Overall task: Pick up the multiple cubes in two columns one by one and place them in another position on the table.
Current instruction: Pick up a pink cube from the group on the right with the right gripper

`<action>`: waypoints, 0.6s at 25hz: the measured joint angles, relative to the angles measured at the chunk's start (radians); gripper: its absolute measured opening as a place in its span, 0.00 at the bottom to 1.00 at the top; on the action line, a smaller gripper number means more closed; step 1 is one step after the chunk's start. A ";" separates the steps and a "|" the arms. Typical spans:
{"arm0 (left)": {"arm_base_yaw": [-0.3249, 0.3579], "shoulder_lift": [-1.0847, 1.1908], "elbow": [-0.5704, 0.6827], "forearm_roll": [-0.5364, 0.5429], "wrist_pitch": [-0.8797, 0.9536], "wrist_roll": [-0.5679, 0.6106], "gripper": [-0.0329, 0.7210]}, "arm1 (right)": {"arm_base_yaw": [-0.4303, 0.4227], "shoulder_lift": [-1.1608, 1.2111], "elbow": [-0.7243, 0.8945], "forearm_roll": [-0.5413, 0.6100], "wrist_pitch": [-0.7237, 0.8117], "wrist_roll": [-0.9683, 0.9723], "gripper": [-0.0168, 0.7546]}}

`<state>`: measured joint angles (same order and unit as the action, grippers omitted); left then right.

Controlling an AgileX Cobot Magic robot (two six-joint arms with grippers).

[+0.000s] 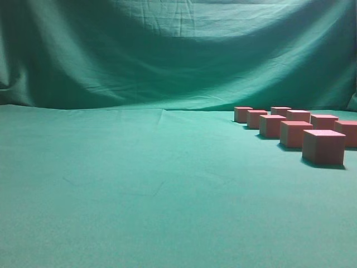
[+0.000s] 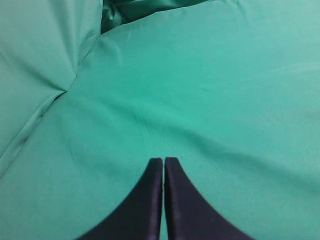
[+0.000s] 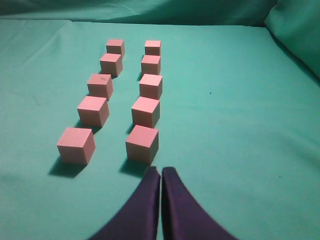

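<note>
Several pink cubes stand in two columns on the green cloth. In the right wrist view the left column runs from a near cube (image 3: pixel 76 145) to a far one (image 3: pixel 115 47), and the right column from a near cube (image 3: pixel 142 144) to a far one (image 3: pixel 152 47). In the exterior view they sit at the right, nearest cube (image 1: pixel 323 146) in front. My right gripper (image 3: pixel 161 171) is shut and empty, just behind the near right-column cube. My left gripper (image 2: pixel 163 161) is shut and empty over bare cloth. Neither gripper shows in the exterior view.
A green cloth (image 1: pixel 139 184) covers the table and rises as a backdrop (image 1: pixel 167 50) behind it. The left wrist view shows a fold in the cloth (image 2: pixel 65 90) at the upper left.
</note>
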<state>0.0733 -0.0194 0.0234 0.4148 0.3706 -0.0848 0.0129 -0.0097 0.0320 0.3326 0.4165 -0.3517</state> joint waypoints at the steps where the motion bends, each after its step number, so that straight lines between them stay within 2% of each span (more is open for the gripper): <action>1: 0.000 0.000 0.000 0.000 0.000 0.000 0.04 | 0.000 0.000 0.000 0.000 0.000 0.000 0.02; 15: 0.000 0.000 0.000 0.000 0.000 0.000 0.04 | 0.000 0.000 0.000 0.000 0.000 0.000 0.02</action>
<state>0.0733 -0.0194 0.0234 0.4148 0.3706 -0.0848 0.0129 -0.0097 0.0320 0.3326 0.4165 -0.3517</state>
